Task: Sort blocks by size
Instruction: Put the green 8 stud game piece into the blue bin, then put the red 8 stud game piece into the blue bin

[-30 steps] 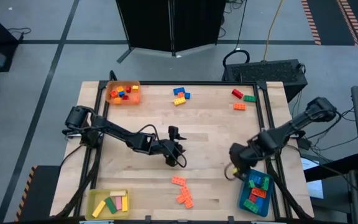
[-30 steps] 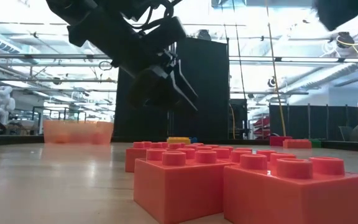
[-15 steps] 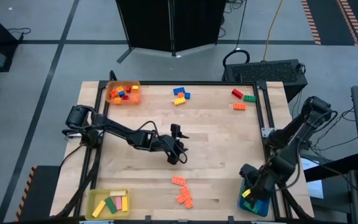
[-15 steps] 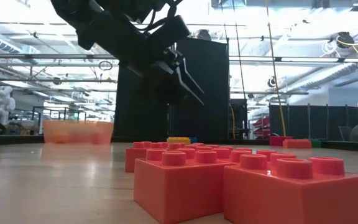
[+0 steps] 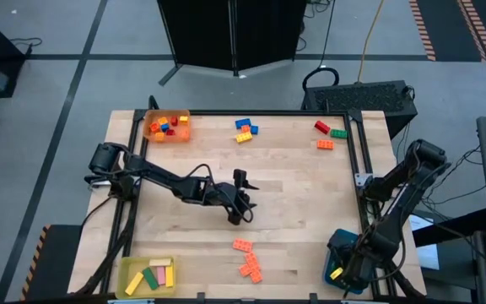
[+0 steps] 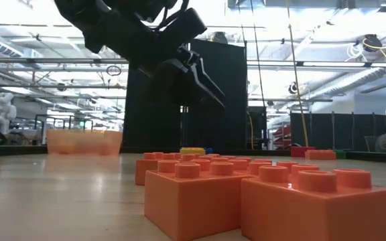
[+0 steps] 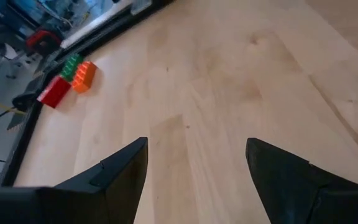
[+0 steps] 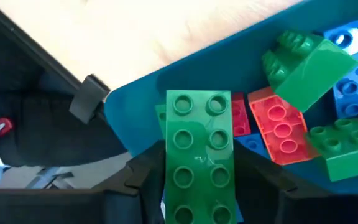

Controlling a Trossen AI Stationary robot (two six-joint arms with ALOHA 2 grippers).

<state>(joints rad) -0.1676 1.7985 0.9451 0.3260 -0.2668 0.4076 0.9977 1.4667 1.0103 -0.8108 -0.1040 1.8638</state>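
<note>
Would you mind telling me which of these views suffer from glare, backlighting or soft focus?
Low view: bright ceiling lights wash out the top, the left gripper shows as a dark backlit shape, and the nearest orange blocks look soft. Left wrist view: the fingers are blurred, the table evenly lit. Right wrist view: the green block is sharp, the tray beyond softer.

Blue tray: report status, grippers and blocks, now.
Right gripper over blue tray, green block between its fingers. Left gripper open, empty, mid-table. Orange blocks unsorted. Nothing in the way.
</note>
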